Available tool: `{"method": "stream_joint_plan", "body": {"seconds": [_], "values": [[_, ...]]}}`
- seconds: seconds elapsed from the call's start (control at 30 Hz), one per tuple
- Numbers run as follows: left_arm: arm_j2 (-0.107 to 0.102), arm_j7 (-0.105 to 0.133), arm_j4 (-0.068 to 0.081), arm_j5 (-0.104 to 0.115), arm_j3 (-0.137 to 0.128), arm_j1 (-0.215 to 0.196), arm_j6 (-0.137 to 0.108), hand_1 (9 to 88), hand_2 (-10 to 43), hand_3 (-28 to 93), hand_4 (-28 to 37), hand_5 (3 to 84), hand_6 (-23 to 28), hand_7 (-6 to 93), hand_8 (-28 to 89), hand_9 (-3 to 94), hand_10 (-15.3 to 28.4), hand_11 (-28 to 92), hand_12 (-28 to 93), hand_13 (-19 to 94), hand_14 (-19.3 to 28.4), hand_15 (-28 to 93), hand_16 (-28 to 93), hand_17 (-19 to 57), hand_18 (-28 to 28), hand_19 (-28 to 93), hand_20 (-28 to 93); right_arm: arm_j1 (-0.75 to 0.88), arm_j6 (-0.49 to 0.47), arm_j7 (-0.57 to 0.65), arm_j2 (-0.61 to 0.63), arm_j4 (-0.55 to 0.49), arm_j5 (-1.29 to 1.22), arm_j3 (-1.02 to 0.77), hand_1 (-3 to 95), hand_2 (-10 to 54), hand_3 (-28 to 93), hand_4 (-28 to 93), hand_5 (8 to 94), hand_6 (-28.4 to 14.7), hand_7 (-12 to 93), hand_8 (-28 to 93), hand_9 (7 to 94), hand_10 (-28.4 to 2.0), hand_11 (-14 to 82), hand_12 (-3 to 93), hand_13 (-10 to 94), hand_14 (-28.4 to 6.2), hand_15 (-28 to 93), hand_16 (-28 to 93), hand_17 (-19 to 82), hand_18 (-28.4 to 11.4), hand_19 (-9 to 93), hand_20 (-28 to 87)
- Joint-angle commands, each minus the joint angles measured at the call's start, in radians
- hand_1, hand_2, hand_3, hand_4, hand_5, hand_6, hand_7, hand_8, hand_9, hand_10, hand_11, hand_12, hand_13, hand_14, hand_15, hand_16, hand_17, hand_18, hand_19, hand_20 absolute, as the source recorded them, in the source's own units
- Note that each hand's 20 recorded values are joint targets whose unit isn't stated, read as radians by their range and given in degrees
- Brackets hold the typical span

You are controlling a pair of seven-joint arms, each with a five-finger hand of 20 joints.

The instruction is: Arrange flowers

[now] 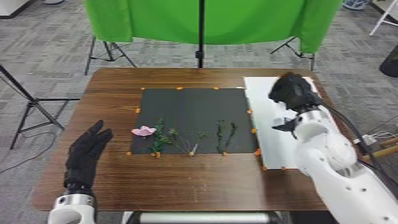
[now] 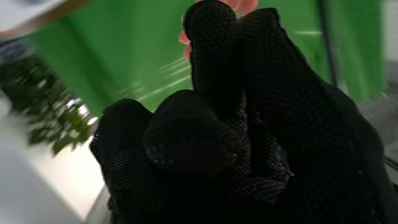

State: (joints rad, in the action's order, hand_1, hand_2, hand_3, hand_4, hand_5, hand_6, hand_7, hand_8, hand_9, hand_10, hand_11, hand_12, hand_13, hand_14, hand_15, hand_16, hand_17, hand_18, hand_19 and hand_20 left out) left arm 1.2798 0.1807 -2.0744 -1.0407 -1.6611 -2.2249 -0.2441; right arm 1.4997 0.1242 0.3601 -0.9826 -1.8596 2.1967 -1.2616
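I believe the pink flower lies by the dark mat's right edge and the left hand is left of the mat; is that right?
No: the head view shows the pink flower by the left edge of the dark mat; the left hand is left of the mat.

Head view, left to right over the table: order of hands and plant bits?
Left hand → pink flower → leafy green sprig → thin branching sprig → two slim green sprigs side by side → right hand.
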Motion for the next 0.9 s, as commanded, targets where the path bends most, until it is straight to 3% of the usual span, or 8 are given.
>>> {"method": "stream_joint_plan", "body": {"seconds": [0.03, 0.4, 0.9], "values": [[-0.004, -0.015, 0.008, 0.006, 0.004, 0.003, 0.009, 21.9, -8.1, 65, -25.8, 40.3, 4.5, 6.3, -6, 43.8, 11.9, 14, 15, 35, 14.1, 10, 3, 6.7, 12.6, 5, 19, -0.185, -0.079, -0.031, -0.190, 0.048, -0.178, 0.191, 64.8, -9.5, 56, -12, 78.5, -2.5, 22, 15, 92.9, -8.9, 10.8, 43.3, 91, -1.1, 62, 36, 68, -9.6, 93, 59], [-0.005, -0.002, 0.025, 0.007, 0.021, 0.033, 0.019, 21.7, -7.8, 65, -25.9, 40.3, 4.5, 6.3, -6, 43.8, 11.8, 14, 15, 34, 14.1, 10, 3, 6.7, 12.5, 4, 19, -0.326, -0.192, 0.010, -0.437, 0.270, -0.215, 0.387, 65.2, -9.5, 54, -11, 77.9, -2.5, 22, 14, 92.3, -8.9, 11.3, 42.7, 91, -0.9, 62, 36, 68, -9.4, 93, 60], [-0.015, 0.023, 0.029, 0.010, 0.037, 0.047, 0.007, 21.4, -7.6, 65, -26.1, 40.3, 4.4, 6.2, -6, 43.8, 11.8, 14, 15, 34, 14.1, 10, 3, 6.6, 12.4, 4, 19, -0.431, -0.281, -0.013, -0.630, 0.543, -0.041, 0.351, 65.8, -9.5, 52, -10, 76.7, -2.3, 23, 14, 90.9, -8.9, 12.4, 41.7, 90, -0.9, 63, 36, 67, -9.3, 93, 60]]}}
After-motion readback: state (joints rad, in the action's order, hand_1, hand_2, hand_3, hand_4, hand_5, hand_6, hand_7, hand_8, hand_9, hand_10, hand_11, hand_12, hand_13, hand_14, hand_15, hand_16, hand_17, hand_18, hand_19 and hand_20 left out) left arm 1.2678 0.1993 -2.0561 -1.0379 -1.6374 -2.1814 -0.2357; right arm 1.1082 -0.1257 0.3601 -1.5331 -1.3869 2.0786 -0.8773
